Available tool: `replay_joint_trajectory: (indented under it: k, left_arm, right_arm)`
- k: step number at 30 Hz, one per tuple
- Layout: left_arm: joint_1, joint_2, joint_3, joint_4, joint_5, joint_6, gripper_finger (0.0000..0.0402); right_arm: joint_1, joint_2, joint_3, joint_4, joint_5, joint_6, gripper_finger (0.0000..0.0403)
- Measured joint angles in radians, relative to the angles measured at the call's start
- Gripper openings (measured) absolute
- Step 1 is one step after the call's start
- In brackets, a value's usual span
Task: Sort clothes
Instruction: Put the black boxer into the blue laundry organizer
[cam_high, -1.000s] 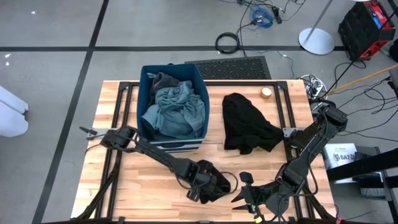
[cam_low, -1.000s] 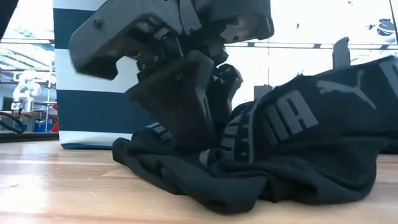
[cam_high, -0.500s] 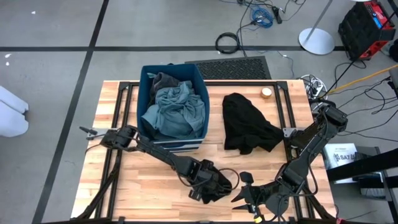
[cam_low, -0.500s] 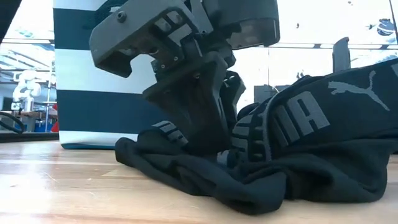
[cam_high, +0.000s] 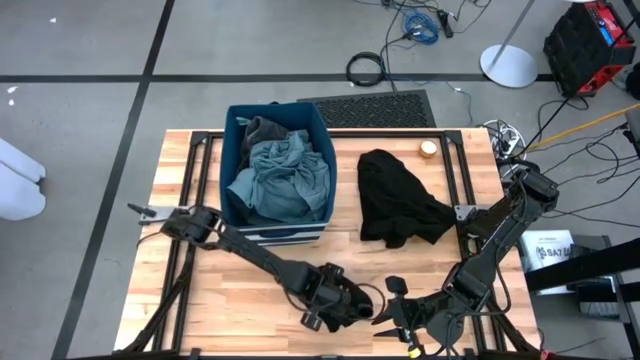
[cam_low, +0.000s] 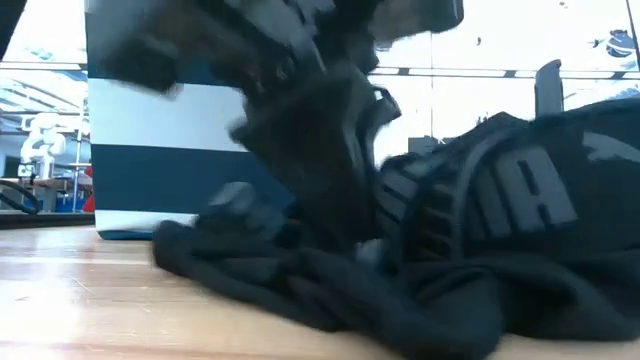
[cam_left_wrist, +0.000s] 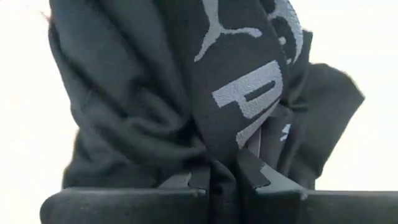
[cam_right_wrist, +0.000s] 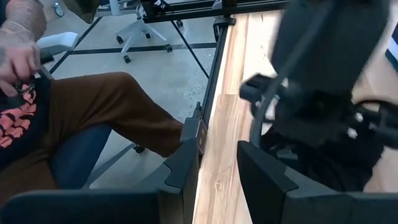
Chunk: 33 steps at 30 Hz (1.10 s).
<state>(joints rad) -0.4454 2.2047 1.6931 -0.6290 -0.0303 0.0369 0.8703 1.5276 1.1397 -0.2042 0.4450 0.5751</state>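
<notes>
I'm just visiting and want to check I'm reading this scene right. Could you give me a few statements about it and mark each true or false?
1. The left tool is shut on the black Puma garment. True.
2. The navy bin is empty. False: grey-green clothes fill it.
3. Another black garment lies on the table right of the bin. True.
4. The right tool holds the grey-green clothes. False: it holds nothing, near the table's front edge.
</notes>
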Motion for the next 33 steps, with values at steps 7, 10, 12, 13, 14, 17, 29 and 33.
replay_joint_trajectory:
  k: [7, 10, 12, 13, 14, 17, 29, 33]
  left_arm:
    - [-0.061, -0.096, 0.088, -0.149, -0.186, 0.003, 0.0027]
    - [-0.088, -0.149, 0.103, -0.196, -0.256, -0.002, 0.0027]
    - [-0.103, -0.197, 0.105, -0.219, -0.303, -0.005, 0.0027]
    - [-0.112, -0.224, 0.107, -0.230, -0.328, -0.010, 0.0027]
    - [-0.120, -0.251, 0.107, -0.249, -0.358, -0.024, 0.0027]
    - [-0.140, -0.326, 0.107, -0.287, -0.444, -0.054, 0.0027]
    - [-0.141, -0.616, 0.107, -0.263, -0.843, 0.009, 0.0027]
    - [-0.086, -0.700, 0.107, -0.242, -0.938, 0.110, 0.0027]
  right_arm:
    - [0.002, 0.000, 0.000, -0.013, -0.002, 0.015, 0.0100]
    - [0.002, 0.000, 0.000, -0.012, -0.001, 0.015, 0.0100]
    - [0.002, 0.000, 0.000, -0.011, -0.001, 0.015, 0.0100]
    - [0.002, 0.000, 0.000, -0.011, -0.001, 0.015, 0.0100]
    - [0.002, 0.000, 0.000, -0.011, -0.001, 0.017, 0.0100]
    - [0.002, 0.000, 0.000, -0.011, -0.001, 0.019, 0.0100]
    - [0.002, 0.000, 0.000, -0.011, -0.001, 0.016, 0.0100]
    - [0.002, 0.000, 0.000, -0.011, -0.001, 0.015, 0.0100]
